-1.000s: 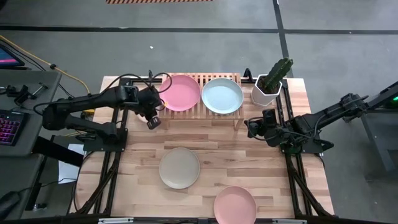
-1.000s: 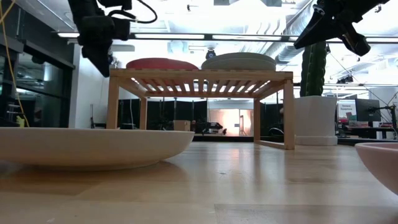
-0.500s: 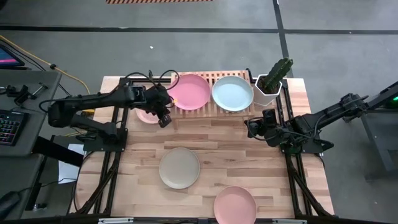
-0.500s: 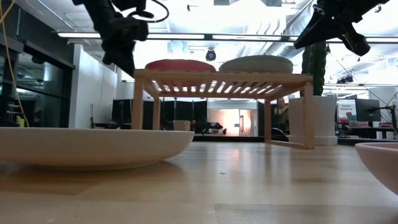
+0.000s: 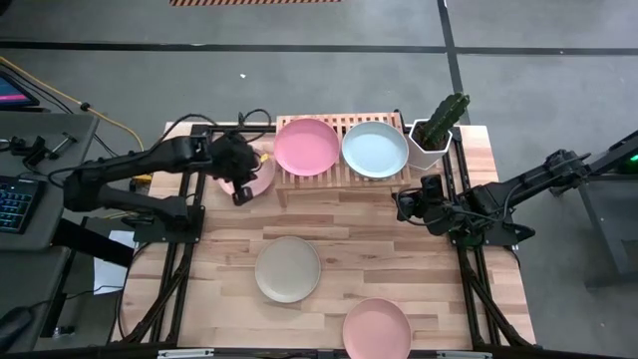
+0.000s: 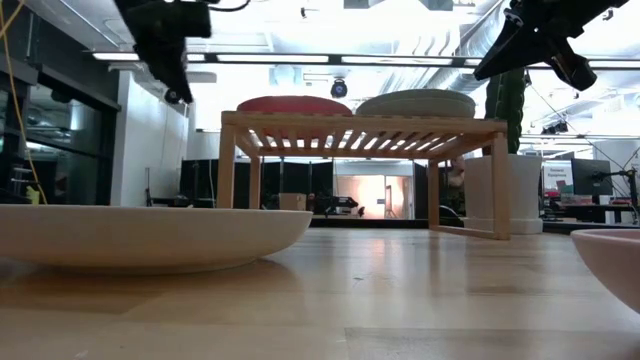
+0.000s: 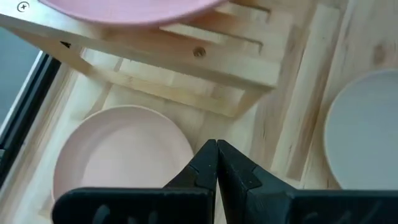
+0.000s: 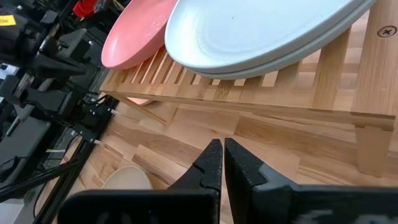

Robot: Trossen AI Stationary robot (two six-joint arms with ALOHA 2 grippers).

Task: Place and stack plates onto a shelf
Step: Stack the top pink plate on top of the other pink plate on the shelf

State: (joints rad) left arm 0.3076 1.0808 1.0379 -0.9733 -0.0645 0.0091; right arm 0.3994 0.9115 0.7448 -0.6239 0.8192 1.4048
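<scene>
The light-wood shelf (image 5: 339, 165) stands at the table's far edge. A pink plate (image 5: 305, 146) and a pale mint plate (image 5: 374, 150) rest on its slats; the right wrist view shows the mint plate (image 8: 261, 31) lying on a second one. A pale pink plate (image 7: 124, 155) lies flat on the table by the shelf's left end. Nearer me lie a beige plate (image 5: 288, 269) and another pink plate (image 5: 377, 326). My left gripper (image 7: 216, 152) is shut, hovering over the pale pink plate's edge, left of the shelf. My right gripper (image 8: 222, 152) is shut, raised right of the shelf.
A white pot with a cactus (image 5: 431, 138) stands against the shelf's right end at the far right corner. Dark frame rails run along both table sides. Bare wood lies between the shelf and the beige plate (image 6: 150, 235). A keyboard and desk sit off the table's left.
My left gripper swung toward the table's right against the shelf's left end, then drew back left. The shelf slid right along the table with both plates on it, ending close to the cactus pot. The pale pink plate on the table came into view at its left.
</scene>
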